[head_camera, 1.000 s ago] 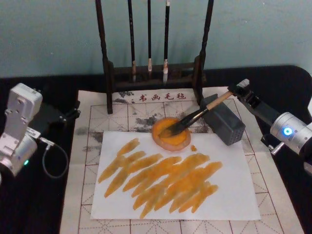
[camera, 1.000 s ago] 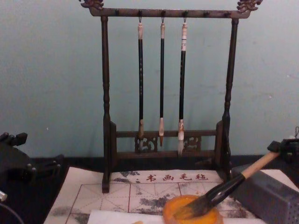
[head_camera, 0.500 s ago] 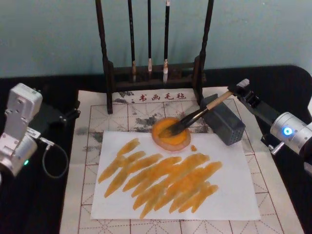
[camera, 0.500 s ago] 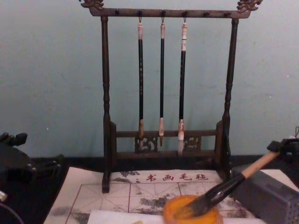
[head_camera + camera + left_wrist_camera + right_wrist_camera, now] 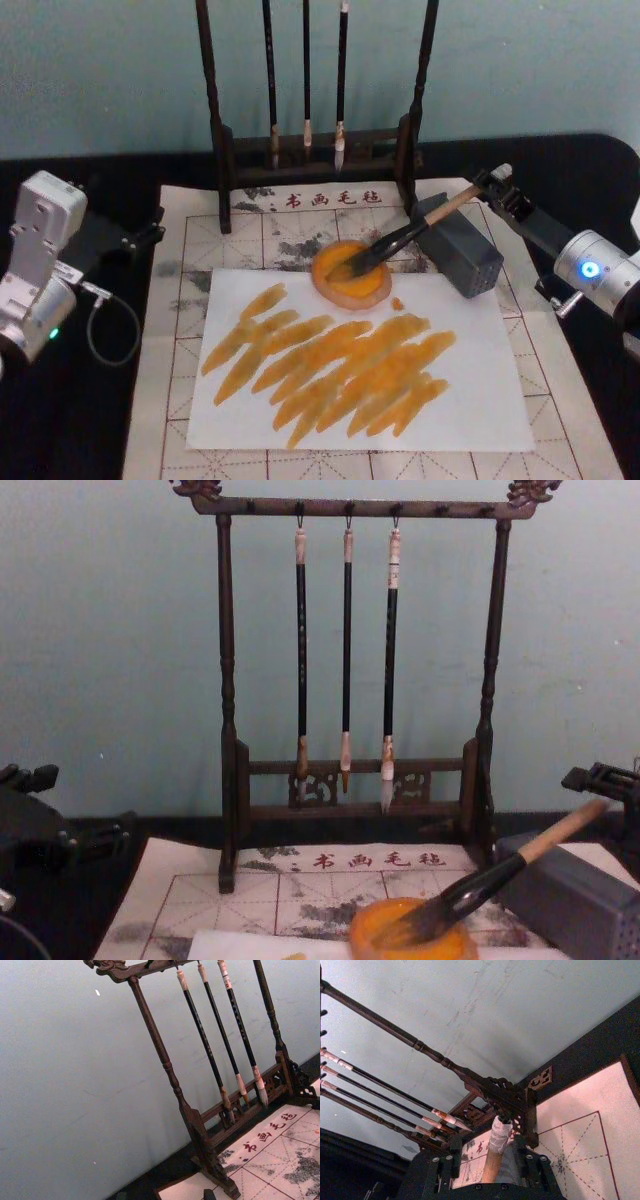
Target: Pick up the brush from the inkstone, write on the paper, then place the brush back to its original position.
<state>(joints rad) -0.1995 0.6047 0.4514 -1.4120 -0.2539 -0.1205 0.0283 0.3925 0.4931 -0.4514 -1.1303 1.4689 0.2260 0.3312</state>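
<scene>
From the head, our brush (image 5: 400, 238) lies with its tuft in the inkstone (image 5: 365, 292) and its handle propped on the grey box (image 5: 462, 255). The right gripper (image 5: 492, 188) is just behind its cap, and the left gripper (image 5: 140, 235) is parked at the table's left. At the right wrist the fingers (image 5: 445, 1162) stand wide either side of the cap, and we judge the brush light, stiff-handled and soft-tipped, best taken near that cap. From the chest, the brush rack (image 5: 228, 730) stands close behind, a likely obstacle.
</scene>
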